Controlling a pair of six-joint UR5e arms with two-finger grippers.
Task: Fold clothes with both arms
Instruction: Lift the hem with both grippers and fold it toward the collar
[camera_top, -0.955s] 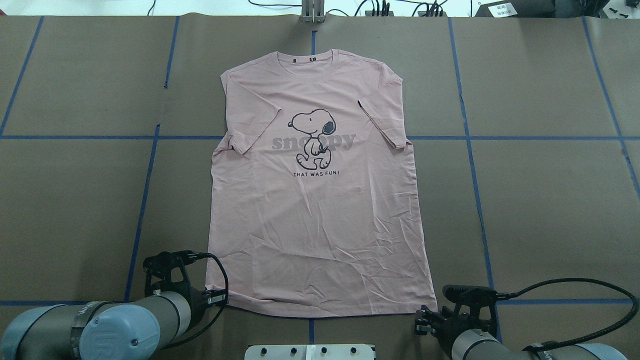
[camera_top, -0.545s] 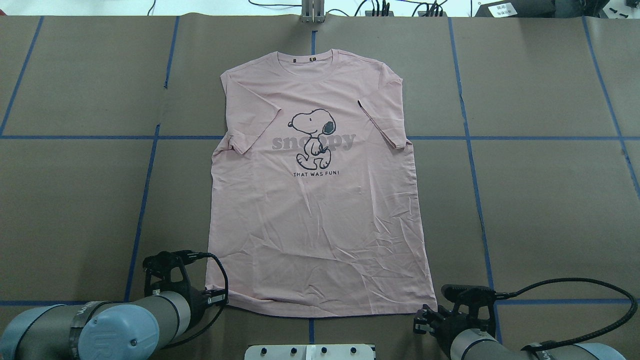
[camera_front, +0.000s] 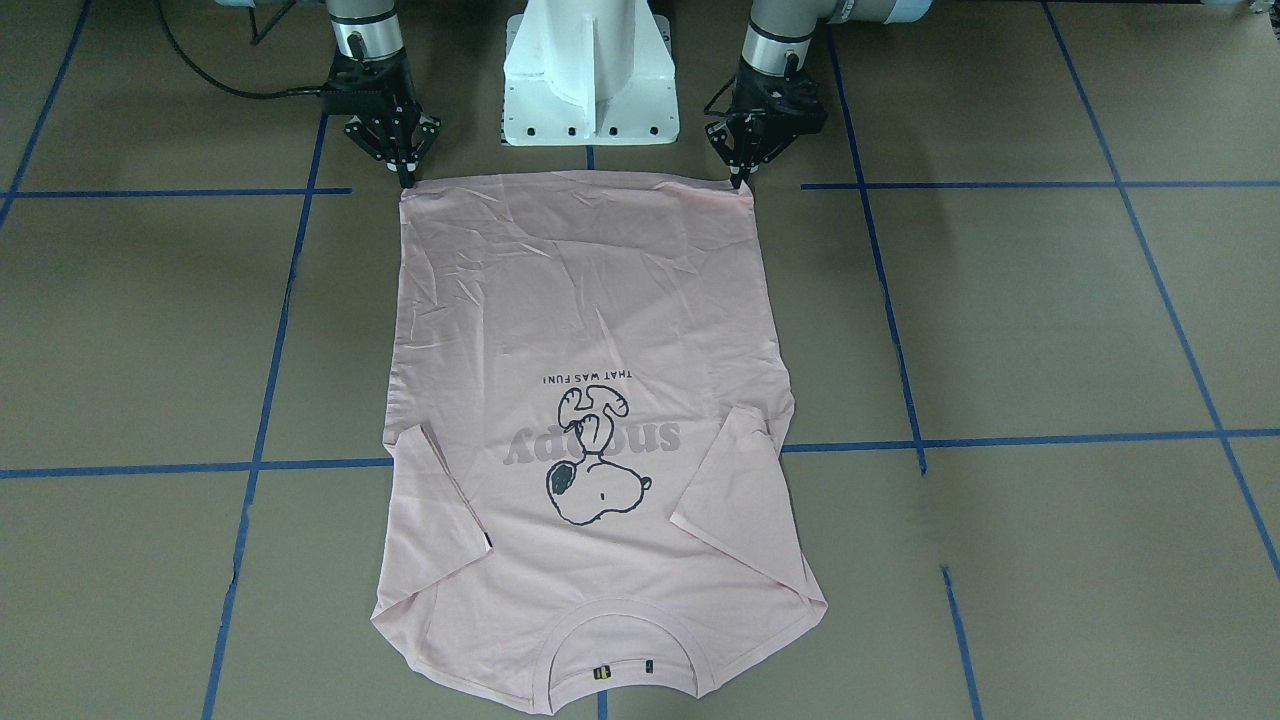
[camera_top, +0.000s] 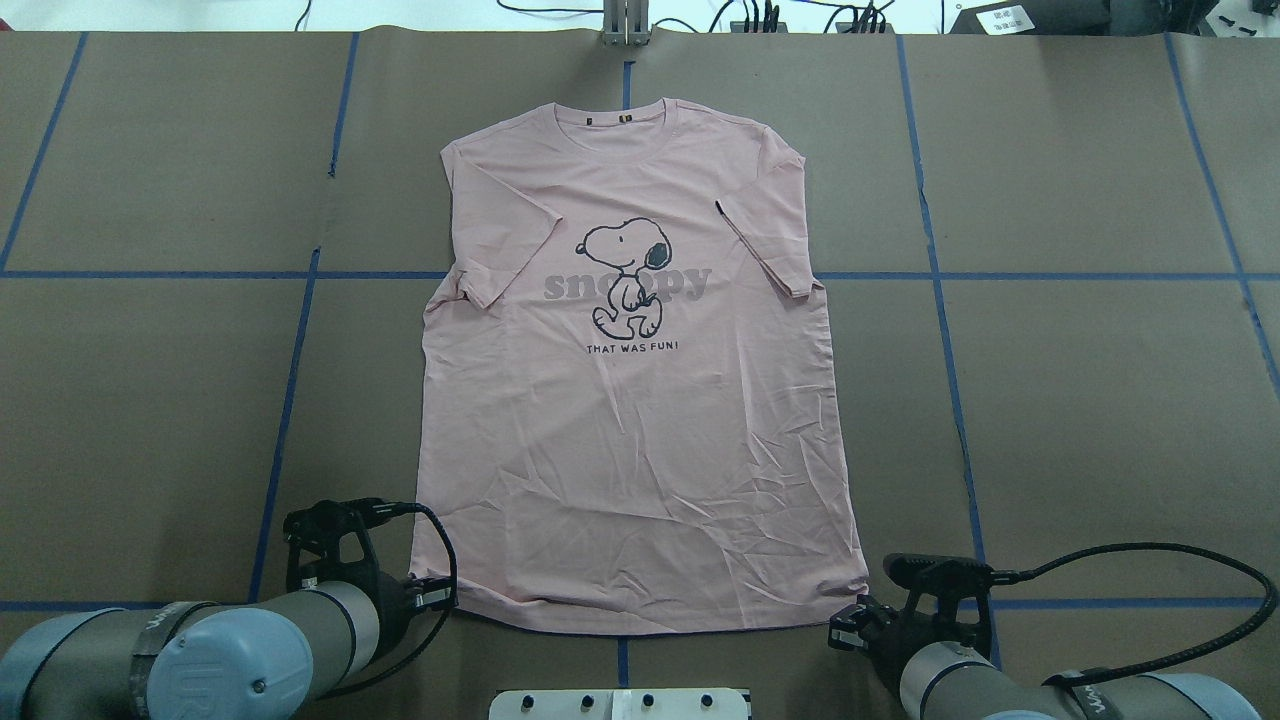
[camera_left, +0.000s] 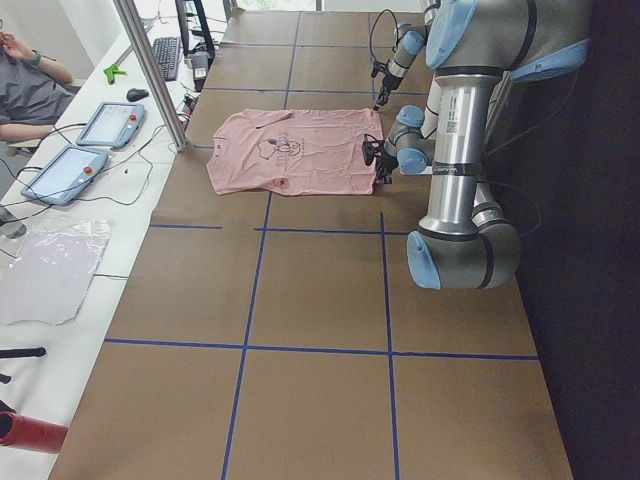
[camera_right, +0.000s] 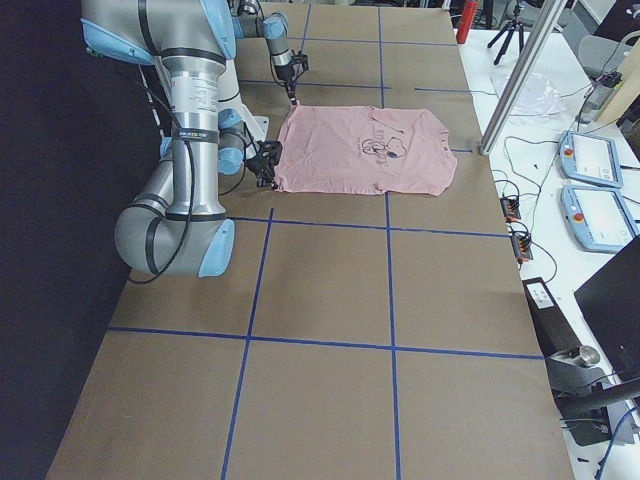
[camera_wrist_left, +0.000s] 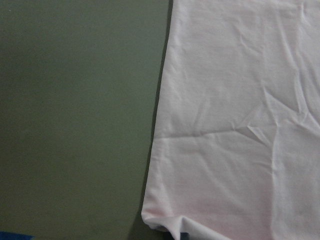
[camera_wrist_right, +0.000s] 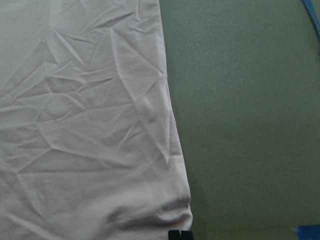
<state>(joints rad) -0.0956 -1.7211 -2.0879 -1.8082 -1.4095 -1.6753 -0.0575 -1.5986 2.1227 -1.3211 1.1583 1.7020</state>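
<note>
The pale pink T-shirt lies flat and face up on the brown table, with its collar away from the robot and its hem at the robot's side. Both sleeves are folded in over the chest. It shows in the overhead view with the dog print and "snoopy" lettering. My left gripper is shut on one hem corner, which puckers in the left wrist view. My right gripper is shut on the other hem corner. A black fingertip shows at that bunched corner.
The white pedestal base stands between the arms, just behind the hem. Blue tape lines cross the brown table cover. A person sits by tablets on the side bench beyond the collar. A black cable loops off the right wrist.
The right wrist has shifted slightly, and the hem corner in it has drawn a little inward and puckered. The left arm and the rest of the shirt have barely moved.
</note>
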